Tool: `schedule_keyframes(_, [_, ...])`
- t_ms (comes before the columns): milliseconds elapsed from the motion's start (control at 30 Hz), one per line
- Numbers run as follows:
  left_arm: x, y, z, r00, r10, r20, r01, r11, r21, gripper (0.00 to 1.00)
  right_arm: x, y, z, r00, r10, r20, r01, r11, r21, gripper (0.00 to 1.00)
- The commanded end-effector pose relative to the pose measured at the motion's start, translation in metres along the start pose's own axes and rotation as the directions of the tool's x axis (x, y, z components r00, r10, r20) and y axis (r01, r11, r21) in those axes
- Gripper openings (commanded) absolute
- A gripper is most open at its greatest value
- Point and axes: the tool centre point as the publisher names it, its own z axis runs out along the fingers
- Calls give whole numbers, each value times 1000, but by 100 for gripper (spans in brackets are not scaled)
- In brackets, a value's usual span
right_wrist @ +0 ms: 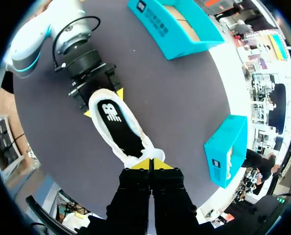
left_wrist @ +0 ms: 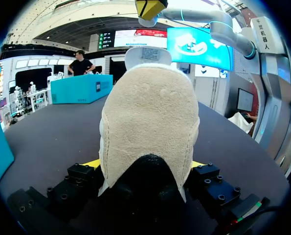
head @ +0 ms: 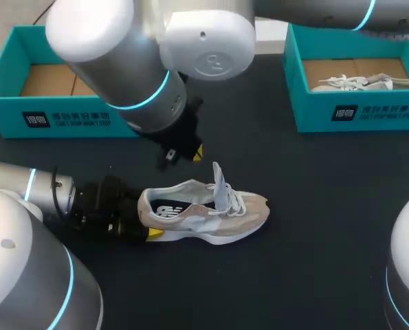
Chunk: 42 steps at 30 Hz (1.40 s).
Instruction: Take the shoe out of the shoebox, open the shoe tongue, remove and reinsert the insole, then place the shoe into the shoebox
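Beige suede-and-mesh sneaker (head: pixel 211 213) out of its box on the black table (head: pixel 328 227), heel clamped in the left gripper (right_wrist: pixel 103 103).

Two teal cardboard shoeboxes sit at the far edge, well apart from it: the left one (head: pixel 53 113) bare inside, the right one (head: pixel 359 110) holding a white shoe (head: pixel 359 83). The sneaker stands on its white sole, toe pointing right, pale tongue (head: pixel 219 184) pulled upright, black insole (right_wrist: pixel 118 125) with a white logo lying inside. The left yellow tips press either side of the heel; the right gripper (right_wrist: pixel 150 165) hangs just above the tongue – tips pressed together, holding nothing.
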Motion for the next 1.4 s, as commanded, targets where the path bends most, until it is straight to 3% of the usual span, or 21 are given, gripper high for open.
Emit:
schedule_keyframes(33, [1,1,-1,1000,0,3,0,1000,-1,0,14,13,29,694,-696,-185,699,713,-57,0])
schedule_keyframes(267, [1,1,-1,1000,0,3,0,1000,-1,0,39,22,69,653,-724,-222,718,685,-124,0])
schedule_keyframes(567, [1,1,-1,1000,0,3,0,1000,-1,0,44,26,109,646,-718,-260,700,693,-175,0])
schedule_keyframes(1400, [1,1,-1,1000,0,3,0,1000,-1,0,44,26,109,646,-718,-260,700,693,-175,0])
